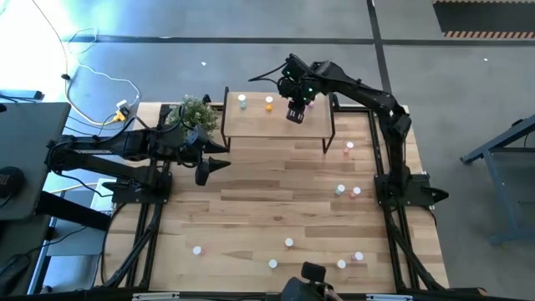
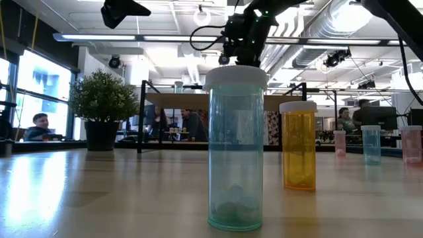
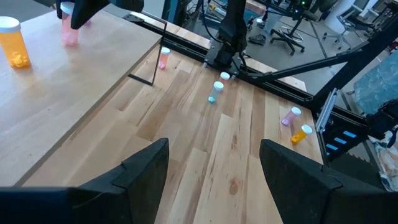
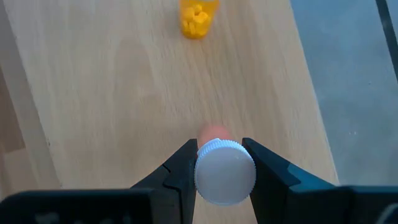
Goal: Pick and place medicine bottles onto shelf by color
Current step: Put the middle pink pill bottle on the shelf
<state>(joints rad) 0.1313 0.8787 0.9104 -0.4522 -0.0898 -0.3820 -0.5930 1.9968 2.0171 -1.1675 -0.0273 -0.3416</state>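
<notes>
The right gripper (image 4: pixel 217 171) hangs over the shelf (image 1: pixel 276 124), a bottle (image 4: pixel 224 173) between its fingers; two more bottles (image 1: pixel 268 104) stand on the shelf to its left.

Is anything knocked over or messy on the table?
Nothing stands out. The bottles scattered on the table all look upright, and nothing is spilled. The right gripper holds a pink bottle upright over the shelf, near an orange bottle standing there.

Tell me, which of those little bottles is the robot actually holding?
The pink bottle with the white cap, pinched in the right claw above the shelf. The green and orange ones on the shelf stand free.
</notes>
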